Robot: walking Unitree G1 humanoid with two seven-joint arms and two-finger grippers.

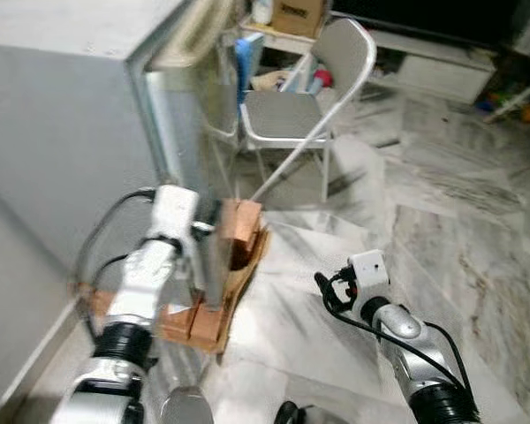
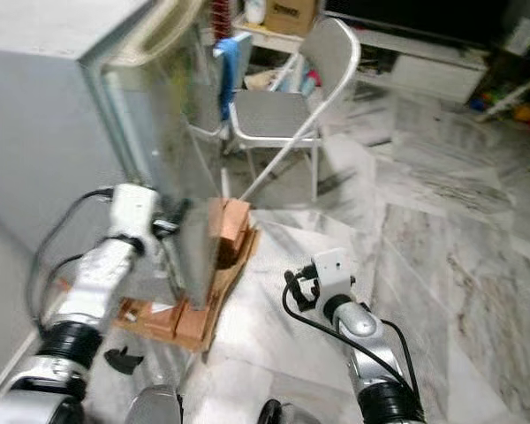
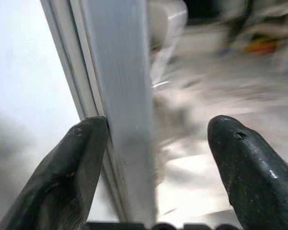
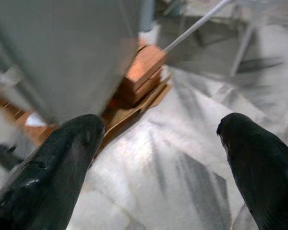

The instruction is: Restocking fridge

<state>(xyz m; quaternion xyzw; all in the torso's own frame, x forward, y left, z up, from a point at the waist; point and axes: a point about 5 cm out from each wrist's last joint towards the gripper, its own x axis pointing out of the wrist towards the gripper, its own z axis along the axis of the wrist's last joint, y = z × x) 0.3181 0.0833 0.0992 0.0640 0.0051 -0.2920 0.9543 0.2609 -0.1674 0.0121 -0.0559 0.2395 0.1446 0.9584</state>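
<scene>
Both silver arms fill the near edge of the head views: the left gripper [image 1: 203, 265] reaches forward at 10 o'clock to the fridge door [image 1: 181, 132], and the right gripper [image 1: 331, 296] hangs free at 4 o'clock over the marble floor [image 1: 442, 230]. The door's free edge runs vertically, its long axis upright, and it is shut against the grey fridge body [image 1: 53, 141], facing toward 1 o'clock. Wooden blocks [image 1: 238, 231] and a flat board support the fridge base just beside the left gripper. A folding chair [image 1: 305, 97] stands beyond at 12 o'clock. In the left wrist view, the two black fingers [image 3: 62, 177] are spread wide, and the door edge [image 3: 122, 110] passes upright between them, close against one finger and apart from the other; nothing is clamped yet. In the right wrist view, the fingers [image 4: 53, 167] are likewise wide apart and empty, with the wooden blocks [image 4: 141, 67] ahead. The left arm is clearly nearer the door, so the opening pull likely falls to it.
</scene>
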